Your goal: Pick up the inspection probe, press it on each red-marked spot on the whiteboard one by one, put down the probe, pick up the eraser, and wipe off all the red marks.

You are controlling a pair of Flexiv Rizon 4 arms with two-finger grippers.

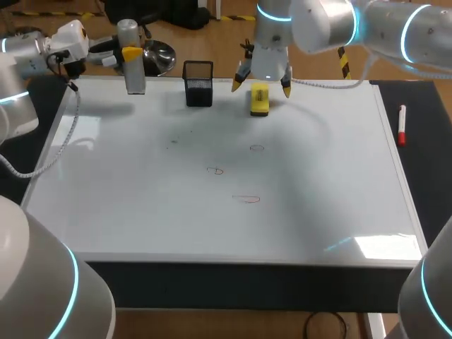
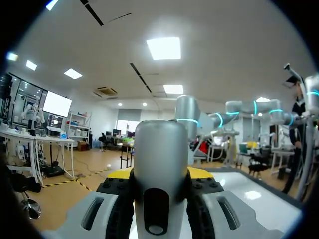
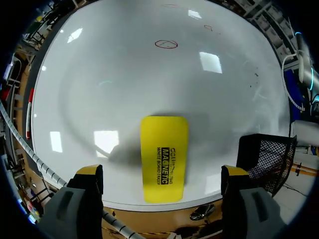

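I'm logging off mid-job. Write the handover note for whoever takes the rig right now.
Left hand: shut on the inspection probe, upright at the whiteboard's far left edge.
Right hand: open, above the eraser, a finger on either side, not gripping.
Three red marks are mid-board.
Done: probe picked up; whether the spots were pressed cannot be told.
Left: put down probe, grasp eraser, wipe marks.

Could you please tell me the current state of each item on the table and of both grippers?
Probe: upright, held by the left gripper.
Left gripper: jaws shut on the probe.
Right gripper: jaws open, above the eraser.
Eraser: lying flat on the whiteboard, not held.
Red marks: three, unwiped.
Mesh cup: upright.
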